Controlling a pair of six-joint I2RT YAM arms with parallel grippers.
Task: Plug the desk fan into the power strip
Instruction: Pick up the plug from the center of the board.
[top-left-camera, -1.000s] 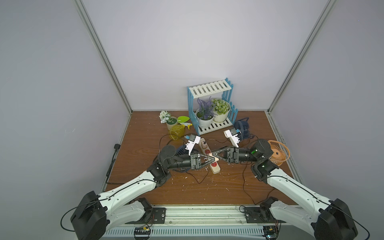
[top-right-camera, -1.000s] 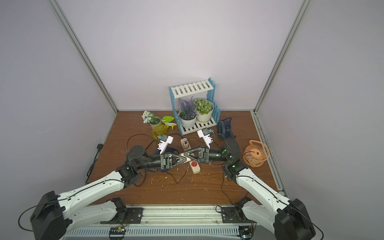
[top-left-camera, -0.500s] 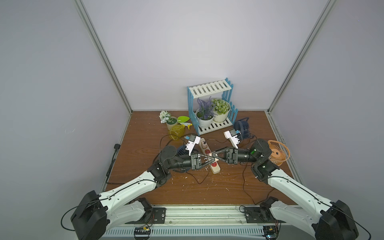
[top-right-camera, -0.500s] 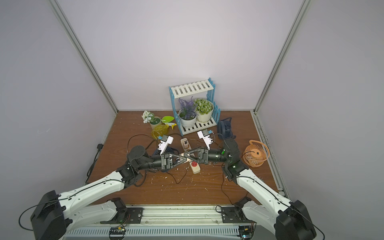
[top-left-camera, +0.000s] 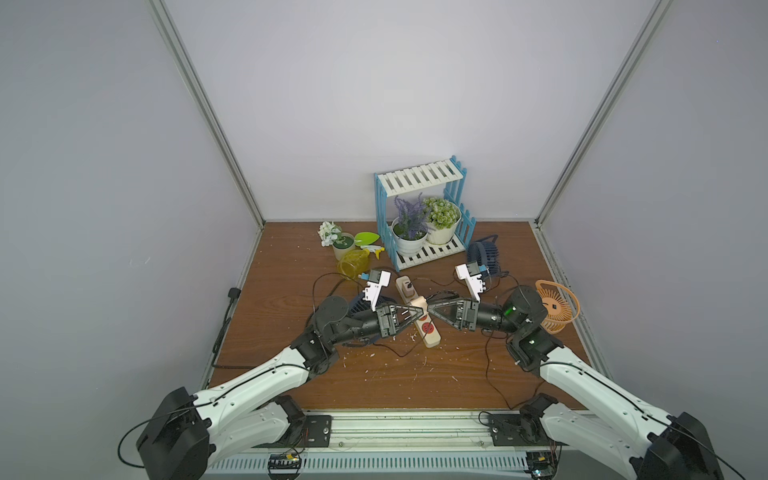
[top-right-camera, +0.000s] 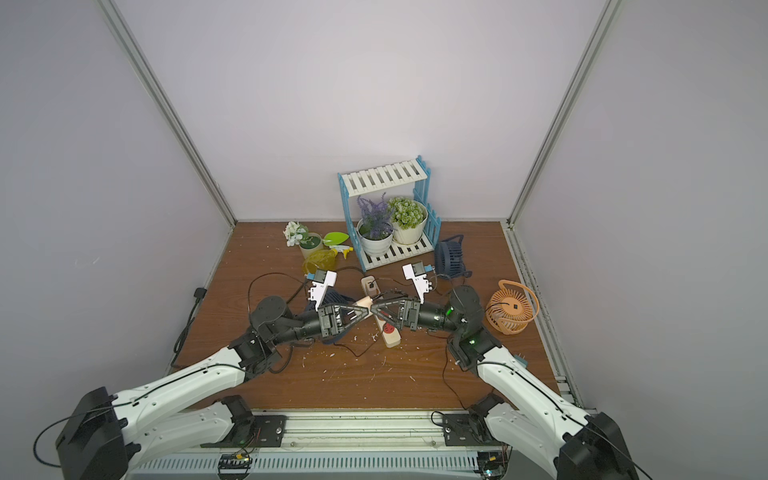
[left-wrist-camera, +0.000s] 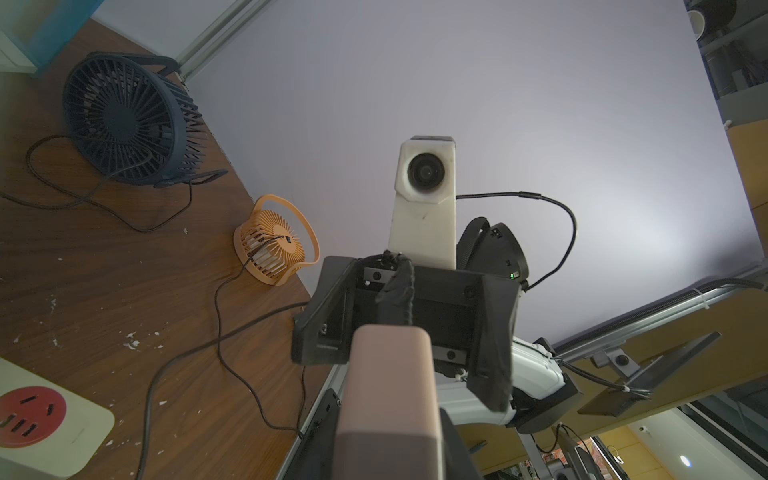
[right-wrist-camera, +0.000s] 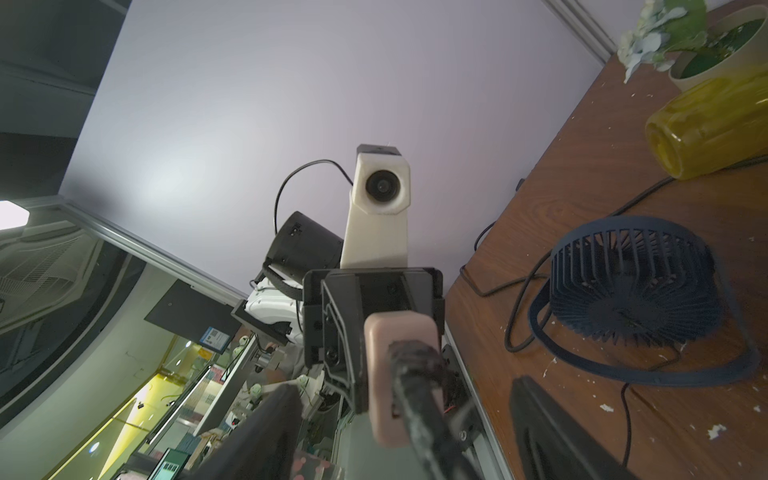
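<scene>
A pink-beige plug block (left-wrist-camera: 390, 374) with a black cord (right-wrist-camera: 415, 382) at its end hangs above the power strip (top-left-camera: 428, 332), a cream bar with red sockets lying aslant at mid table. My left gripper (top-left-camera: 420, 311) is shut on the block. My right gripper (top-left-camera: 430, 309) faces it tip to tip, and its fingers (right-wrist-camera: 266, 424) stand wide apart on either side of the cord end without touching it. One dark blue desk fan (right-wrist-camera: 631, 282) lies by my left arm, and another dark blue desk fan (top-left-camera: 482, 253) stands behind. I cannot tell which fan the cord belongs to.
An orange fan (top-left-camera: 557, 305) sits at the right edge. A blue-and-white shelf (top-left-camera: 419, 208) with two potted plants stands at the back, beside a yellow spray bottle (top-left-camera: 353, 259) and a small flower pot (top-left-camera: 340, 245). A black plug (top-left-camera: 409, 286) fills the strip's far socket. Thin cords trail over the wood.
My right gripper's jaws have spread wide and let go of the plug's cord end. Both arms stay in about the same place, and the left still holds the block.
</scene>
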